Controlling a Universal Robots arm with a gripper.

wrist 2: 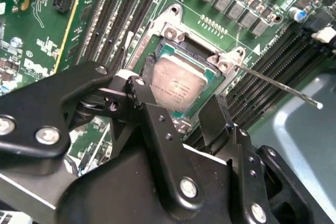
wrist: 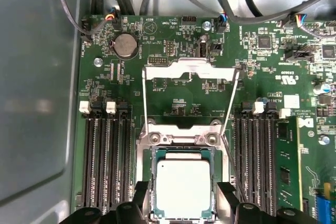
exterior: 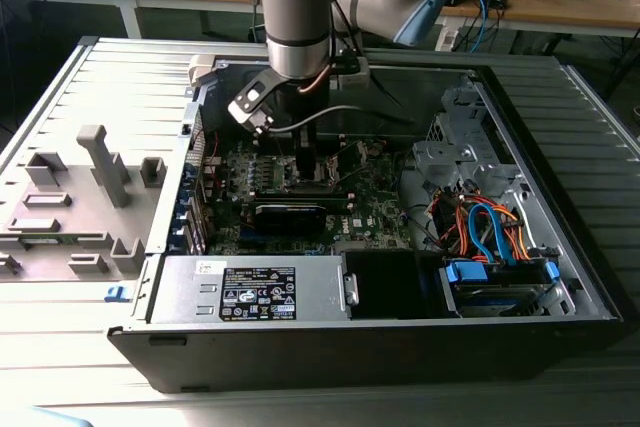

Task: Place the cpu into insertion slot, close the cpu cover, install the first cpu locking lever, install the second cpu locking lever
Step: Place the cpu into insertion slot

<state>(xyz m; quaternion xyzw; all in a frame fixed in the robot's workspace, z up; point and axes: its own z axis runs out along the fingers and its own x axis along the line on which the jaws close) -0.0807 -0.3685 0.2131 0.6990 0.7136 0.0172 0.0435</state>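
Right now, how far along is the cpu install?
Done: the cpu sits in the insertion slot. In hand: the gripper hovers over it. Left: the cpu cover stands open and a locking lever sticks out loose, so closing and both levers remain.

I would call this a robotics lab or an electronics workshop. My claw [wrist: 184, 188] hangs inside an opened desktop computer case [exterior: 300, 345] that lies on its side, with the green motherboard [wrist: 178, 90] bare directly beneath the claw. The case rests on a grey ribbed metal worktable [exterior: 120, 72]. Out from the claw, towards the exterior view's left, grey blocky fixtures [exterior: 100, 162] stand on that same table. Well behind the claw, wooden benches [exterior: 590, 9] carry loose cables [exterior: 487, 12] and small clutter, as working benches do.
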